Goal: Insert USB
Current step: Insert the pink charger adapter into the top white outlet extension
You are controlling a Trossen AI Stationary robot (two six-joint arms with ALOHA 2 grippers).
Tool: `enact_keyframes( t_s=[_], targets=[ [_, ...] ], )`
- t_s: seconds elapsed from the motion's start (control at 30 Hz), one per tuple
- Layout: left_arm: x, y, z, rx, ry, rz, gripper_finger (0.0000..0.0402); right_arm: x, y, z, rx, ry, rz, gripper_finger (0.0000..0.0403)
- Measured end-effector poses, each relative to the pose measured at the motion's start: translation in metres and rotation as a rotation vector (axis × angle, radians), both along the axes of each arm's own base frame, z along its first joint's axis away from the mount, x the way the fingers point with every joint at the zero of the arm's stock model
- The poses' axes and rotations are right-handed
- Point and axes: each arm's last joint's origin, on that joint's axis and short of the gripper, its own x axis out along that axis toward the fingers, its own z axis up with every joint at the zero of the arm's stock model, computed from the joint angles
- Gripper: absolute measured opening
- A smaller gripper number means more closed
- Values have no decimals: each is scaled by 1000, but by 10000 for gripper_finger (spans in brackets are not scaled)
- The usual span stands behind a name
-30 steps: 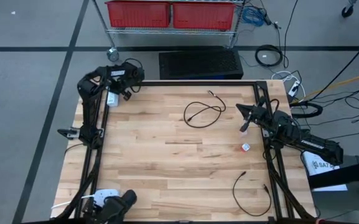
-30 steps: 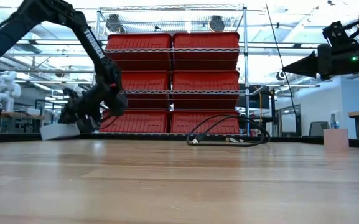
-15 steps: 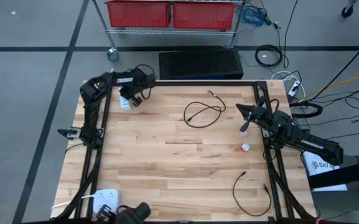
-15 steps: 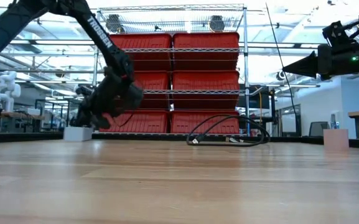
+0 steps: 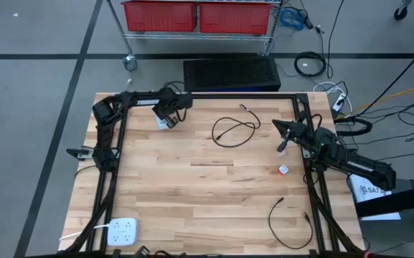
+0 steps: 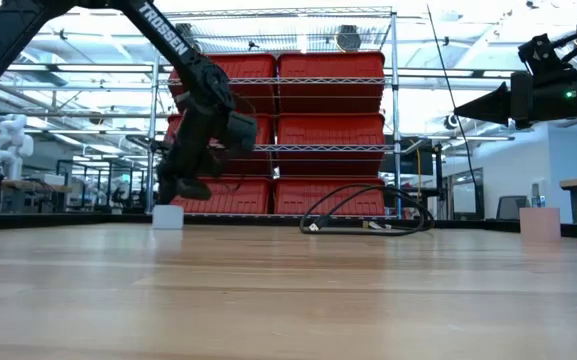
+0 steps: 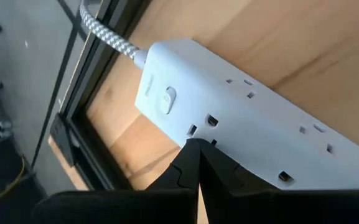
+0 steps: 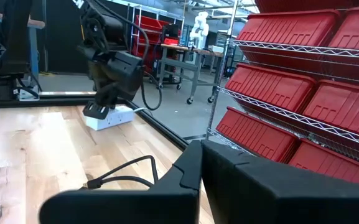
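Observation:
A white power strip (image 5: 164, 122) lies flat on the wooden table near its far edge, left of the middle; a braided cord (image 7: 104, 26) leaves one end. My left gripper (image 5: 170, 115) is shut, with its tips on the strip. A black USB cable (image 5: 235, 130) lies coiled on the table to the strip's right and shows in the low view as a loop (image 6: 368, 216). My right gripper (image 5: 278, 126) is shut and empty. It hangs level above the table's right side. My left gripper's shut fingertips (image 7: 195, 148) press on the strip's socket face (image 7: 211, 122), close to the end with the switch and the cord. The fingers slant down onto it from above. The strip stays flat on the table (image 6: 168, 216).
A second black cable (image 5: 290, 214) lies near the right front corner, with a small red and white piece (image 5: 283, 170) close to the right edge. Another white power strip (image 5: 123, 230) lies at the near left corner. Red bins (image 6: 278, 130) on a wire rack stand beyond the far edge.
My left gripper has swept along the far edge toward the table's right, staying shut and turning as it went. The white power strip has slid with it across the table from the far left corner toward the black cable, turning about somewhat.

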Motion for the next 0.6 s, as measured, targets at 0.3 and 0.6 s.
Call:
enact_keyframes(
  t_s=[0.3, 0.6],
  targets=[
    [34, -36, -1, 52, -106, -137, 10, 0, 0, 0, 0, 0, 0, 0],
    [61, -69, -1, 99, -225, -251, 10, 0, 0, 0, -234, 167, -20, 0]
  ],
)
